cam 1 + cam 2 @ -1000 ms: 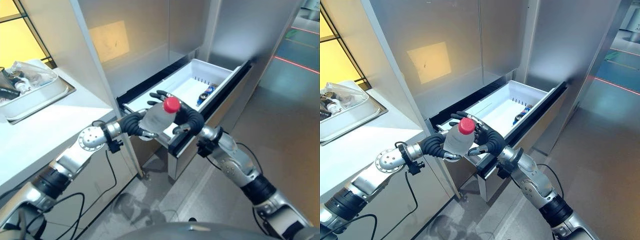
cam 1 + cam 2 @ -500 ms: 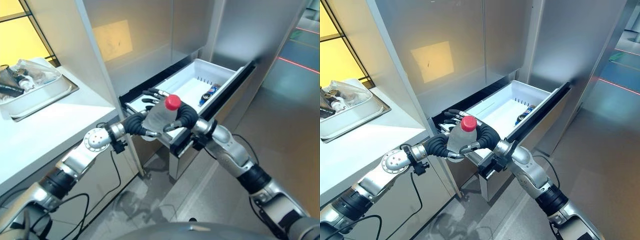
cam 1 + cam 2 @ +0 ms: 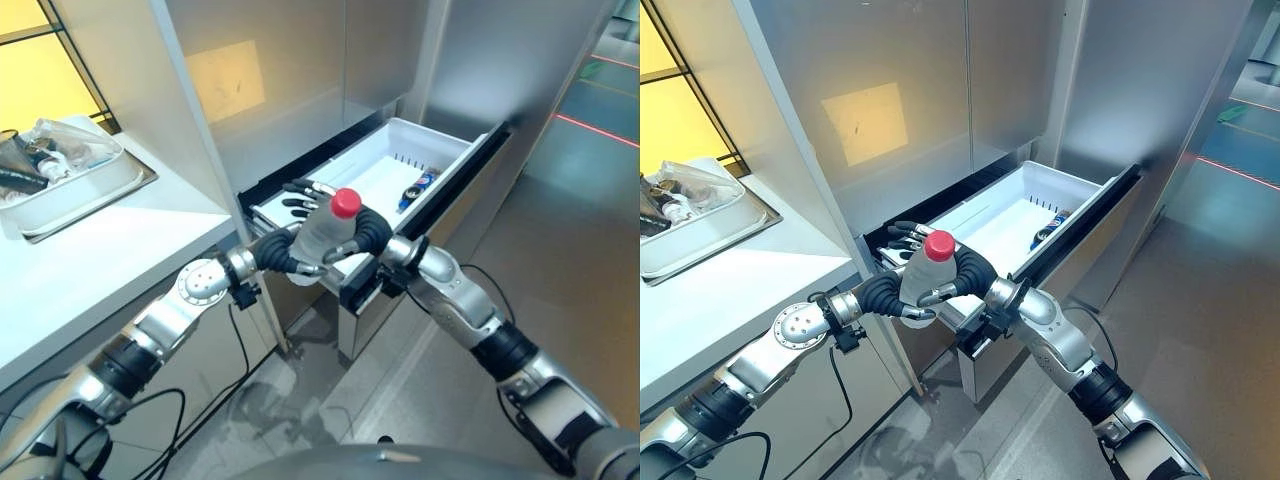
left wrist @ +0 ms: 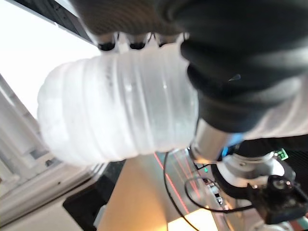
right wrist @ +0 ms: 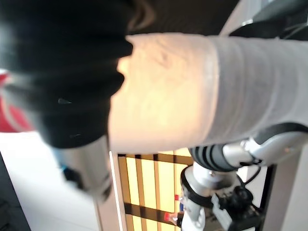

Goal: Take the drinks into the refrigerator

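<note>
A clear plastic bottle (image 3: 322, 232) with a red cap (image 3: 346, 203) hangs upright between both hands, over the near left corner of the open white refrigerator drawer (image 3: 452, 148). My right hand (image 3: 372, 232) is still open at the bottle's right side, just under the cap. From the other side, my left hand (image 3: 272, 250) cradles the bottle, its fingers (image 3: 303, 190) curled round it. Up close, the ribbed bottle (image 4: 120, 110) lies against the left palm, and the same bottle (image 5: 192, 96) lies within the open right hand. A dark drink can (image 3: 416, 186) lies at the drawer's far end.
The drawer's dark front panel (image 3: 455, 190) juts out to the right over the grey floor. A white counter (image 3: 120, 240) on the left carries a metal tray (image 3: 95, 185) of bagged items. Tall steel refrigerator doors (image 3: 300, 60) rise behind the drawer.
The bottle has stood up a little straighter and the right hand has moved closer to it. The view shifted slightly after the earliest frame.
</note>
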Robot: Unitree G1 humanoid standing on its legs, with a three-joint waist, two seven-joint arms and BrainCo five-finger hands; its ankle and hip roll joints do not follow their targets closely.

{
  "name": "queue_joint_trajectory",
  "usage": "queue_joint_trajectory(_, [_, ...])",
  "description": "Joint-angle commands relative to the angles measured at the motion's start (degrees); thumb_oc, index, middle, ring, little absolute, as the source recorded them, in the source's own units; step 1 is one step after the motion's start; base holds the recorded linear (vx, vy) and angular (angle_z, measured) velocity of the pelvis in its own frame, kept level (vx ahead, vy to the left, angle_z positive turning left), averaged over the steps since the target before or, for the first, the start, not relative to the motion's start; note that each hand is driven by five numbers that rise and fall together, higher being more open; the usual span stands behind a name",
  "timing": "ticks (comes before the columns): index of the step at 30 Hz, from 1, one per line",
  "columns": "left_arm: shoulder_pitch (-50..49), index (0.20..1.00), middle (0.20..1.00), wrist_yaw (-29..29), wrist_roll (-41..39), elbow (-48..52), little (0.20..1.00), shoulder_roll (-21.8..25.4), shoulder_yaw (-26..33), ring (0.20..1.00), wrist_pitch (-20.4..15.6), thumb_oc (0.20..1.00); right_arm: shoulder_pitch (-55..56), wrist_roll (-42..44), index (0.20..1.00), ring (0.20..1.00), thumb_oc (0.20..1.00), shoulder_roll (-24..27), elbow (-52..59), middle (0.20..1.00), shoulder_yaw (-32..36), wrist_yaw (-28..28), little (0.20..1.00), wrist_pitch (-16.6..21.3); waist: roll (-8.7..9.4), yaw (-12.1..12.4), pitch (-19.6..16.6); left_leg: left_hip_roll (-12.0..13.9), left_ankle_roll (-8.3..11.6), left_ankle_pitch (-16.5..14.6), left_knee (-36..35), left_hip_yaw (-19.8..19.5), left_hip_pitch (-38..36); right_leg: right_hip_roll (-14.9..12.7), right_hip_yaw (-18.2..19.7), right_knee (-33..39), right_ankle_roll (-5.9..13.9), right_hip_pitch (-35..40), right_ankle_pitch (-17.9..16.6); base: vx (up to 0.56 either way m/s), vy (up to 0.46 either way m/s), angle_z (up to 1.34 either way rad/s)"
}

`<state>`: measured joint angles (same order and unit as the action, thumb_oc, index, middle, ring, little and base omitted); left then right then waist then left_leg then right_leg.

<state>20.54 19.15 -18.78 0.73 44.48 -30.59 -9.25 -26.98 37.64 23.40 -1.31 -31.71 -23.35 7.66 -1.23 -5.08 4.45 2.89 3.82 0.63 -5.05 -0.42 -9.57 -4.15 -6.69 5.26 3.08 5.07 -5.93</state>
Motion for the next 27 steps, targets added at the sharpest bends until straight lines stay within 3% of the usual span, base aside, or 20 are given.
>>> queue_joint_trajectory(1, [20.83, 0.200, 0.200, -3.22, -2.82, 2.95, 0.200, -6.03, 0.14, 0.200, -6.00, 0.200, -6.80, -2.86, 0.200, 0.200, 0.200, -5.34, -1.78, 0.200, -9.99, -2.83, 0.200, -0.47, 1.91, 0.32, 0.41, -4.48, -4.72, -5.43, 3.75, -2.32, 0.56, 0.86, -0.69, -4.53, 0.38, 3.62, 9.20, 0.00, 0.000, 0.00])
queue_joint_trajectory(12, [20.89, 0.200, 0.200, -3.65, -2.94, 3.14, 0.200, -5.80, 0.80, 0.200, -6.02, 0.200, -6.04, -2.15, 0.200, 0.200, 0.200, -5.52, -2.14, 0.200, -10.61, -3.45, 0.200, -1.62, 1.92, 0.44, 0.48, -4.53, -4.74, -5.36, 3.61, -2.40, 0.55, 0.86, -0.74, -4.57, 0.42, 3.57, 9.23, 0.00, 0.000, 0.00])
queue_joint_trajectory(15, [21.04, 0.200, 0.200, -3.55, -2.80, 3.08, 0.200, -5.41, 1.08, 0.200, -5.83, 0.200, -4.95, 4.01, 0.200, 0.200, 0.200, -6.51, -2.11, 0.200, -11.28, -5.19, 0.200, -4.90, 1.96, 0.57, 0.49, -4.51, -4.69, -5.26, 3.64, -2.39, 0.68, 0.90, -0.88, -4.55, 0.39, 3.49, 9.21, 0.00, 0.000, 0.00])
queue_joint_trajectory(16, [21.17, 0.200, 0.200, -3.64, -2.58, 2.98, 0.200, -5.19, 1.17, 0.200, -5.69, 0.200, -4.23, 10.12, 0.200, 0.200, 0.200, -7.33, -2.32, 0.200, -12.69, -6.49, 0.200, -8.60, 2.08, 0.64, 0.54, -4.47, -4.65, -5.21, 3.67, -2.38, 0.77, 0.92, -0.87, -4.51, 0.32, 3.43, 9.19, 0.00, 0.000, 0.00])
queue_joint_trajectory(17, [21.16, 0.200, 0.200, -3.64, -2.58, 2.99, 0.200, -5.18, 1.19, 0.200, -5.69, 0.200, -4.24, 10.14, 0.200, 0.200, 0.200, -7.33, -2.32, 0.200, -12.69, -6.48, 0.200, -8.62, 2.08, 0.61, 0.54, -4.47, -4.64, -5.21, 3.67, -2.40, 0.77, 0.92, -0.88, -4.50, 0.32, 3.43, 9.19, 0.00, 0.000, 0.00])
queue_joint_trajectory(18, [21.49, 0.200, 0.200, -3.52, -2.47, 2.77, 0.200, -4.70, 0.91, 0.200, -5.41, 0.200, -4.93, 16.08, 0.200, 0.200, 0.200, -7.34, -1.67, 0.200, -14.82, -7.87, 0.200, -12.57, 2.33, 0.85, 0.57, -4.40, -4.60, -5.14, 3.68, -2.42, 0.90, 0.93, -0.82, -4.43, 0.23, 3.38, 9.15, 0.00, 0.000, 0.00])
queue_joint_trajectory(19, [21.68, 0.200, 0.200, -3.49, -2.36, 2.51, 0.200, -4.61, 0.69, 0.200, -5.34, 0.200, -5.26, 18.90, 0.200, 0.200, 0.200, -7.20, -1.04, 0.200, -15.67, -8.26, 0.200, -14.09, 2.38, 0.89, 0.60, -4.37, -4.59, -5.12, 3.70, -2.39, 0.96, 0.92, -0.82, -4.43, 0.20, 3.32, 9.15, 0.00, 0.000, 0.00])
queue_joint_trajectory(20, [21.69, 0.200, 0.200, -3.49, -2.36, 2.50, 0.200, -4.62, 0.69, 0.200, -5.35, 0.200, -5.27, 18.92, 0.200, 0.200, 0.200, -7.18, -1.01, 0.200, -15.66, -8.24, 0.200, -14.11, 2.37, 0.89, 0.61, -4.37, -4.59, -5.13, 3.70, -2.39, 0.97, 0.92, -0.82, -4.43, 0.20, 3.32, 9.15, 0.00, 0.000, 0.00])
queue_joint_trajectory(21, [22.15, 0.200, 0.200, -3.28, -2.02, 1.88, 0.200, -4.34, 0.01, 0.200, -5.14, 0.200, -5.42, 24.80, 0.200, 0.200, 0.200, -7.26, -0.94, 0.200, -17.14, -7.73, 0.200, -15.79, 2.58, 1.08, 0.70, -4.35, -4.54, -5.07, 3.75, -2.37, 1.08, 0.93, -0.79, -4.42, 0.12, 3.23, 9.11, 0.00, 0.000, 0.00])
queue_joint_trajectory(26, [21.85, 0.200, 0.200, -2.75, -2.13, 1.22, 0.200, -3.03, 0.00, 0.200, -4.78, 0.200, -6.12, 30.07, 0.200, 0.200, 0.200, -5.56, 2.31, 0.200, -17.30, -7.33, 0.200, -15.73, 2.76, 1.33, 1.00, -4.27, -4.52, -5.44, 3.67, -2.34, 0.73, 1.10, -0.71, -4.44, 0.11, 3.51, 9.42, 0.00, 0.000, 0.00])
queue_joint_trajectory(27, [21.05, 0.416, 0.416, -2.20, -2.79, 0.92, 0.416, -2.67, 0.29, 0.416, -4.48, 0.416, -6.05, 30.61, 0.200, 0.200, 0.200, -5.00, 3.11, 0.200, -16.94, -7.09, 0.200, -15.11, 2.85, 1.35, 1.08, -4.27, -4.51, -5.42, 3.74, -2.34, 0.86, 1.12, -0.74, -4.51, 0.10, 3.40, 9.38, 0.00, 0.000, 0.00])
